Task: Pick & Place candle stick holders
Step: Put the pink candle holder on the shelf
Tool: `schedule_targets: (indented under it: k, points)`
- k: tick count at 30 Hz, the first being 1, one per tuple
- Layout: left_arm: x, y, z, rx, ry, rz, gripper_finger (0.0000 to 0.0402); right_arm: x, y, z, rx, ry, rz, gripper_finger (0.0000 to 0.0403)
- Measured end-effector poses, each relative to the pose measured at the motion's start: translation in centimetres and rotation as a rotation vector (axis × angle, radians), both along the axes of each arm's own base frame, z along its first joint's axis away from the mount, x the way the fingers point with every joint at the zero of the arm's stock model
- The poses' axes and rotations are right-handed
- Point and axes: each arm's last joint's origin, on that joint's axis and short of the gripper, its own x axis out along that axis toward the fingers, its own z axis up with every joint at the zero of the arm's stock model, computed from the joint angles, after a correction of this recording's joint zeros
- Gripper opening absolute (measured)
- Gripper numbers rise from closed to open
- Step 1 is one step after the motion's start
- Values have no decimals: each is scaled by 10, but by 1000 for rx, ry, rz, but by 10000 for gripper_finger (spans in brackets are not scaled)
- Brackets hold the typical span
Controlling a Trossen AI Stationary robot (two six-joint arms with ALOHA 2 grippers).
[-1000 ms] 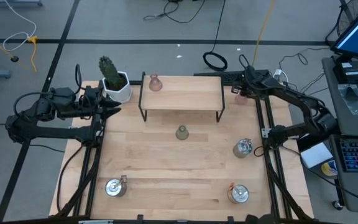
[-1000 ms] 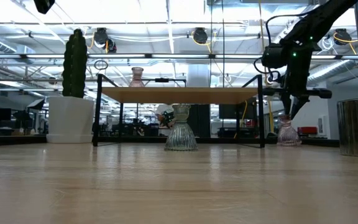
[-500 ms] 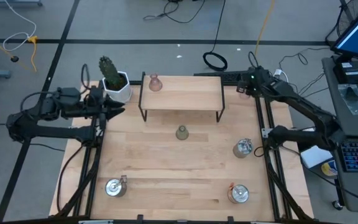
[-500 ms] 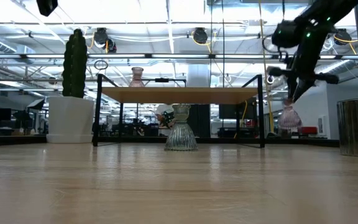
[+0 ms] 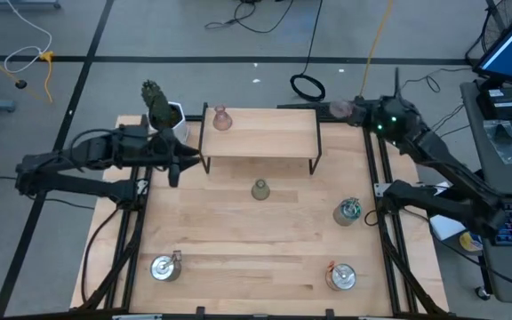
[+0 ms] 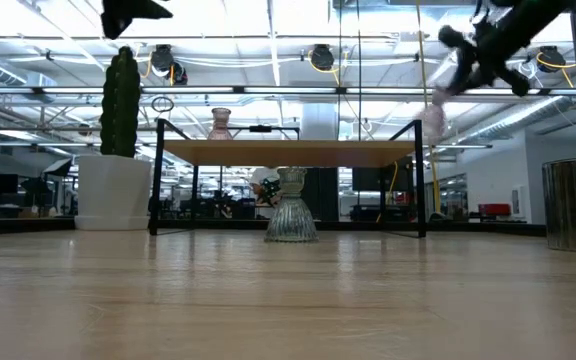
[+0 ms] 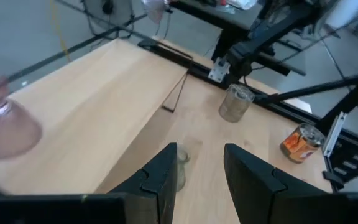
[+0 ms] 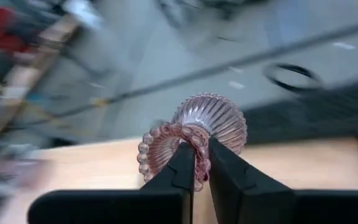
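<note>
My right gripper (image 8: 201, 163) is shut on a pale pink glass candle stick holder (image 5: 338, 109), which hangs high beside the far right corner of the wooden shelf (image 5: 259, 133); the low view shows this holder (image 6: 433, 120) well above the table. A second pink holder (image 5: 221, 118) stands on its base on the shelf. An olive-green holder (image 5: 260, 188) stands on the table in front of the shelf. Three metal cans stand nearer the front. My left gripper (image 7: 197, 168) is open and raised, left of the shelf, with nothing in it. My right gripper pinches the pink holder's beaded top rim (image 8: 199, 144) between its two fingers; one finger (image 8: 182, 165) seems to lie in the mouth, the other outside. The fingers come nearly level from the table's right. The holder is lifted clear and tipped over, its ribbed base (image 8: 219, 118) pointing away from the gripper.
A cactus in a white pot (image 5: 160, 111) stands at the far left corner, close behind my left arm. The shelf's black legs (image 6: 158, 175) rise from the table. Open wood lies between the front metal cans.
My right gripper has risen from the table's far right corner with the pink holder and tipped from pointing down to almost level. The holder stood on the table and is now lifted clear and tilted over. My left gripper has moved toward the table's right, nearer the shelf.
</note>
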Motion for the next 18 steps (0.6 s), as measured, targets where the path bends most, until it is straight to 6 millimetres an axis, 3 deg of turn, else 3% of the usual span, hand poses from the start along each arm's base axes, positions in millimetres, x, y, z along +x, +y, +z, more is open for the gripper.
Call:
schedule_targets:
  k: [8, 12, 18]
  points:
    - [33, -4, 8, 227, -115, -94, 131, 32, 9, 27, -214, -209, 307, 17]
    - [52, -8, 10, 386, -157, -96, 131, 57, 11, 23, -200, -231, 417, 17]
    - [76, -13, 5, 580, -137, -56, 131, 94, 13, 1, -46, -229, 507, 17]
